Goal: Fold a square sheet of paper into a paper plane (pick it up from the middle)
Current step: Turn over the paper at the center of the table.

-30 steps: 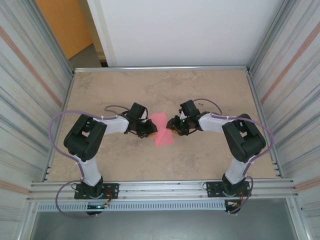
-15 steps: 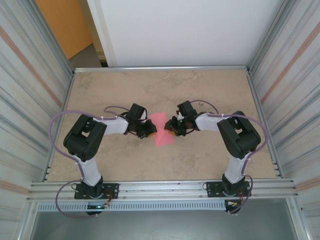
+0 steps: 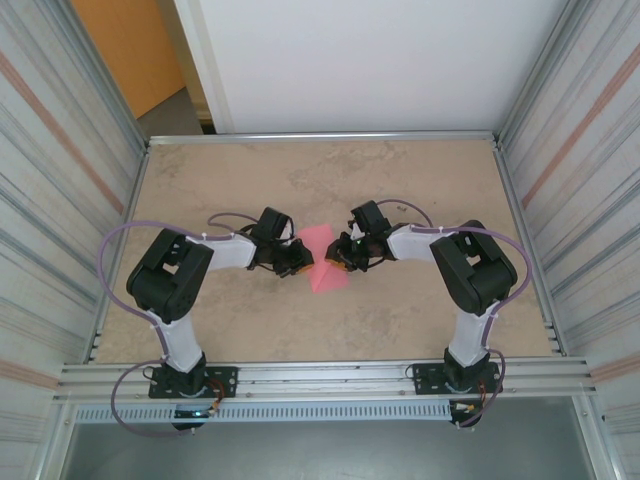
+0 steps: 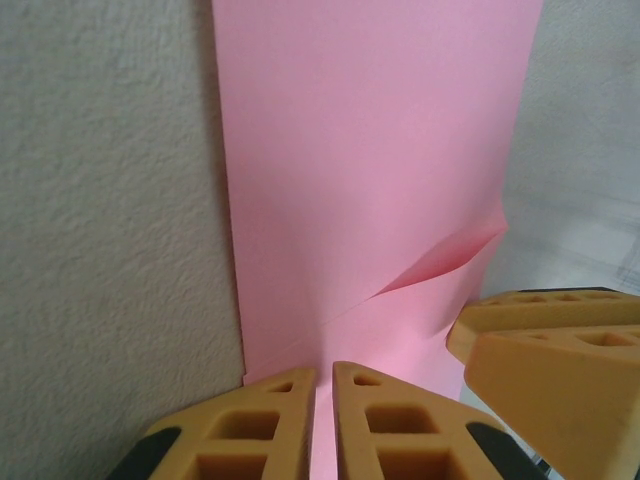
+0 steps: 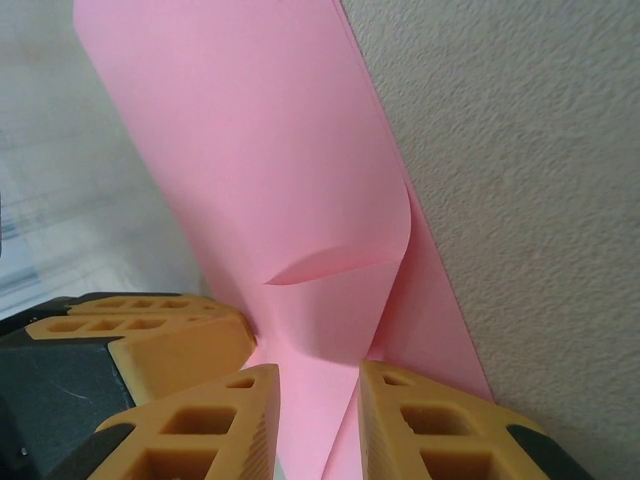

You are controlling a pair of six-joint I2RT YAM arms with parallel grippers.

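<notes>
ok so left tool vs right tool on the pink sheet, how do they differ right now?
Left tool: jaws almost together, over the square sheet of paper; right tool: jaws clearly apart, a curled fold of paper between them. From above, left tool is at the sheet's left side, right tool at its right. Shared: both orange, facing each other across it.
</notes>
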